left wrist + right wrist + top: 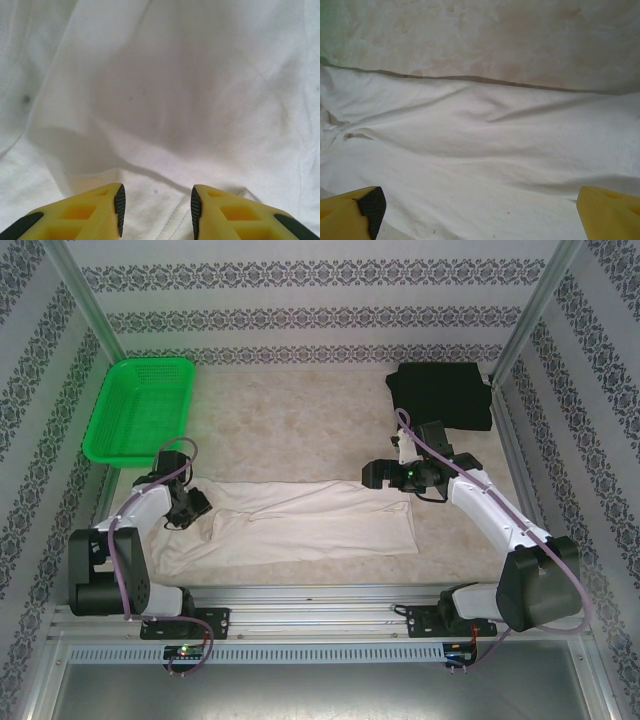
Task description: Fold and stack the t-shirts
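Left fingers (95, 215) are parted with a modest gap, nothing between them, hovering low over the white t-shirt (175, 100). Right fingers (350, 210) are spread wide and empty too, above the same cloth near its far edge, with bare table (520, 35) beyond. From the top camera the white t-shirt (320, 525) lies on the near half of the table (300, 430), rumpled into a long band. Its long axis runs 9 to 3 o'clock. I can't tell which end is the neck. My left fingers (190, 505) sit at its 9 o'clock end, and my right fingers (372, 475) are at the far edge toward 2 o'clock. The black t-shirt (440, 395) is bunched, maybe folded, in the 1 o'clock corner, well apart from the white one. The green basket (150, 362) is at 10 o'clock. I judge this as mid-fold on the white one, lining up a grab. Next move calls for both sets of fingers to drop and pinch an edge each, then carry one end across toward the other, keeping the layers flat.
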